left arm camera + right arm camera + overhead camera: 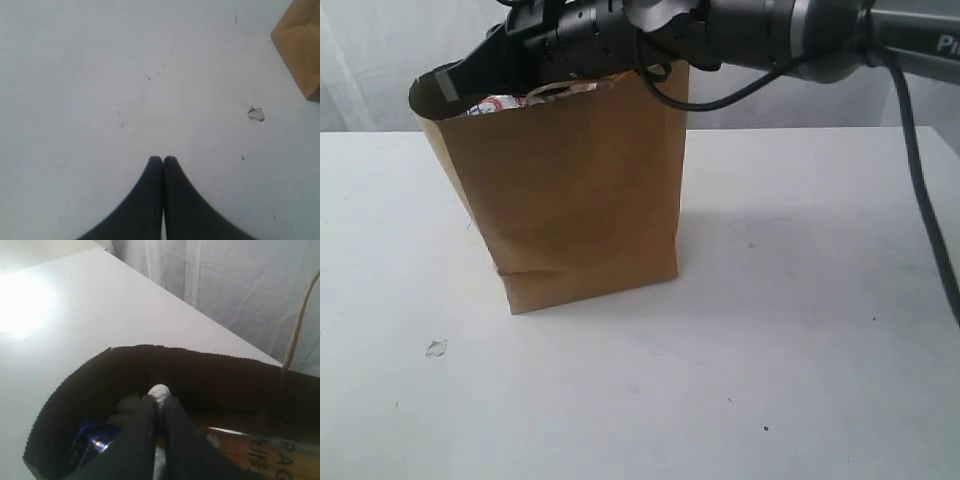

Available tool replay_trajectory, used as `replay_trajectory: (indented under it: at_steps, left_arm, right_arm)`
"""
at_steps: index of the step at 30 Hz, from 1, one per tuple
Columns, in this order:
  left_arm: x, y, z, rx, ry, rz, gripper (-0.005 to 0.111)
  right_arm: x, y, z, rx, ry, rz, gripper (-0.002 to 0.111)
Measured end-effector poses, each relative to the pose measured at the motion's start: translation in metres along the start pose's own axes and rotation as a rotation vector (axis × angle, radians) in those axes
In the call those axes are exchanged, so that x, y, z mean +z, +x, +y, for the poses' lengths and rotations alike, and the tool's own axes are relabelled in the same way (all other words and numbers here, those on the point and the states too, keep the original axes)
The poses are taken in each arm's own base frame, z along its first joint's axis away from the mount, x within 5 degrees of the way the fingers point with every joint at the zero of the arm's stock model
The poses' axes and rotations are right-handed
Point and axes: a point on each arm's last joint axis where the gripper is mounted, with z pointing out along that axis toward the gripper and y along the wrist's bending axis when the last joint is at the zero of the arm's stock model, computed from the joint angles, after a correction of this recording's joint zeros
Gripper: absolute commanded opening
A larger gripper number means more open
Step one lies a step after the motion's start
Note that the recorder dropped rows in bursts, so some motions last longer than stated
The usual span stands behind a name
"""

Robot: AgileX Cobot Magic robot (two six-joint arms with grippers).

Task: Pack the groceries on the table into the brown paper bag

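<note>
The brown paper bag stands upright on the white table. My right arm reaches across from the right over the bag's mouth, and my right gripper sits at its left rim. In the right wrist view this gripper is inside the bag opening, shut on a thin pale fold of wrapping. The fold seems to belong to the spaghetti packet, whose dark blue end and orange lettered label lie below. My left gripper hovers shut and empty over bare table. The other groceries are mostly hidden.
A small clear scrap lies on the table left of the bag, also seen as a scrap in the left wrist view near the bag's corner. A white curtain hangs behind the table.
</note>
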Motion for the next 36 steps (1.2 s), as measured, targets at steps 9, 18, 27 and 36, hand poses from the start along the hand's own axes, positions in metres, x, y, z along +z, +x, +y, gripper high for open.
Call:
replay_trajectory:
  at_steps: [9, 18, 27, 36]
  left_arm:
    - [0.000, 0.000, 0.000, 0.000, 0.000, 0.000, 0.000]
    - [0.000, 0.000, 0.000, 0.000, 0.000, 0.000, 0.000]
    - [0.000, 0.000, 0.000, 0.000, 0.000, 0.000, 0.000]
    - [0.000, 0.000, 0.000, 0.000, 0.000, 0.000, 0.000]
  right_arm:
    - [-0.005, -0.005, 0.001, -0.001, 0.000, -0.012, 0.027]
    - [-0.047, -0.032, 0.008, -0.130, 0.013, -0.045, 0.009]
    - [-0.080, -0.023, -0.009, -0.172, 0.236, 0.229, 0.000]
    - [-0.144, -0.039, -0.073, -0.185, 0.697, 0.227, 0.000]
